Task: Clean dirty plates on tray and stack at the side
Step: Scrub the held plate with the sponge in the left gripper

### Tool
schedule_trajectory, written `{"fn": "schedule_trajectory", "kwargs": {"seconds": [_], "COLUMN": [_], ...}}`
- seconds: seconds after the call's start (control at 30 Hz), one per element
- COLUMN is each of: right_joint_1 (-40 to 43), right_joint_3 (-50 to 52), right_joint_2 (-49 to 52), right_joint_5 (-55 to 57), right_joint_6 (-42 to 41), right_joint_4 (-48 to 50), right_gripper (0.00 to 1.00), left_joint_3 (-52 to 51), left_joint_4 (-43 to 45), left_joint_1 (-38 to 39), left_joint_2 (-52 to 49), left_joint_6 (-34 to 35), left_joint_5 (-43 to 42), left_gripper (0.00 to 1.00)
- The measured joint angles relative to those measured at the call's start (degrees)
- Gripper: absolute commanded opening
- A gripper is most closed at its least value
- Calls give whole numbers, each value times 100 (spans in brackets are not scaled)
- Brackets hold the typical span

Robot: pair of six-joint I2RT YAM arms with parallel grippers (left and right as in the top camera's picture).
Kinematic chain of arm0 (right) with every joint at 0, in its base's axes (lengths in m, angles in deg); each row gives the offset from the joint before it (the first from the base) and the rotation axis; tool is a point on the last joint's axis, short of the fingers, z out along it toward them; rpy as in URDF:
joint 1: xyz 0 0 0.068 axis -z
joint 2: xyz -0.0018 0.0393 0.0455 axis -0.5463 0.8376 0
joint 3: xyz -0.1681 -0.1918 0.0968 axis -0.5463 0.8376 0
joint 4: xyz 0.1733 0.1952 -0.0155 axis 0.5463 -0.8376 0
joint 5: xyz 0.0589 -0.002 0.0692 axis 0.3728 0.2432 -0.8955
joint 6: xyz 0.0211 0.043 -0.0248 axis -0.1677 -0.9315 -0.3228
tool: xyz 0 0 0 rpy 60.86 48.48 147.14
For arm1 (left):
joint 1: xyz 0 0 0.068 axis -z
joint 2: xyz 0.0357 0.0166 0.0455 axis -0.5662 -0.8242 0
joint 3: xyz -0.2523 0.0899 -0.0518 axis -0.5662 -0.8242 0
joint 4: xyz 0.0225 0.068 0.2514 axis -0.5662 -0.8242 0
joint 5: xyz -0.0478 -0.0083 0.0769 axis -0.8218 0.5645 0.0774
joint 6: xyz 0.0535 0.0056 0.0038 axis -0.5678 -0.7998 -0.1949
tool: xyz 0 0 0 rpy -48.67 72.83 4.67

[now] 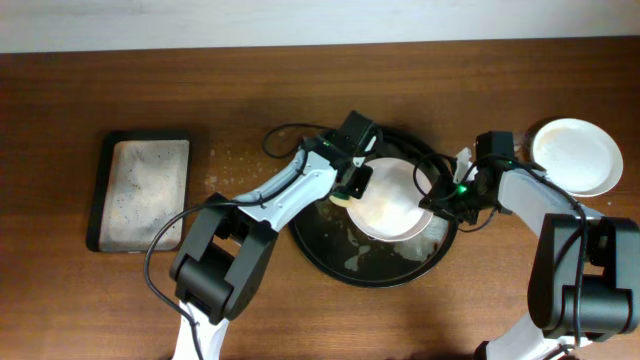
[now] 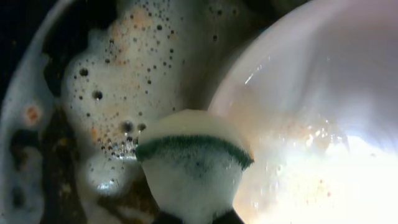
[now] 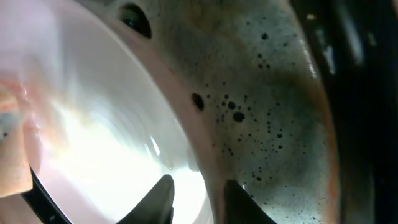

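Observation:
A white dirty plate point(image 1: 392, 205) sits tilted inside the round black tray point(image 1: 330, 255). My left gripper point(image 1: 350, 188) is shut on a yellow sponge with a green scrub layer point(image 2: 193, 163). The sponge presses at the plate's left rim point(image 2: 311, 112), which carries faint orange specks. My right gripper point(image 1: 438, 196) is part open around the plate's right rim, one finger inside the plate and one outside point(image 3: 202, 194). The plate fills the left of the right wrist view point(image 3: 93, 124). Another white plate point(image 1: 577, 155) lies on the table to the right of the tray.
A grey rectangular sponge tray point(image 1: 140, 190) lies at the far left. Bubbly foam with orange tint point(image 2: 124, 81) and dirty water point(image 3: 280, 124) cover the black tray's floor. A black cable point(image 1: 285, 135) loops behind the left arm.

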Motion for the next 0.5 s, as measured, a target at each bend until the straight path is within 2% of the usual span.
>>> {"fn": "schedule_trajectory", "kwargs": {"seconds": [0.07,0.3,0.5], "right_joint_1": [0,-20,-96], "right_joint_3": [0,-24,-584], "right_joint_2": [0,-17,-754], "right_joint_5": [9,341,1652], "right_joint_6": [-11,0,28], "right_joint_4": [-4,-195,-1029], "right_gripper": [4,4,4], "left_joint_3": [-92,-133,61], "left_joint_4": [138,282,129], "left_joint_1": [-2,-11,-4], "left_joint_2": [22,33,136], "left_joint_6": [0,0,2], "left_joint_5": [-28,-37,-544], "left_gripper": [0,0,3]}}
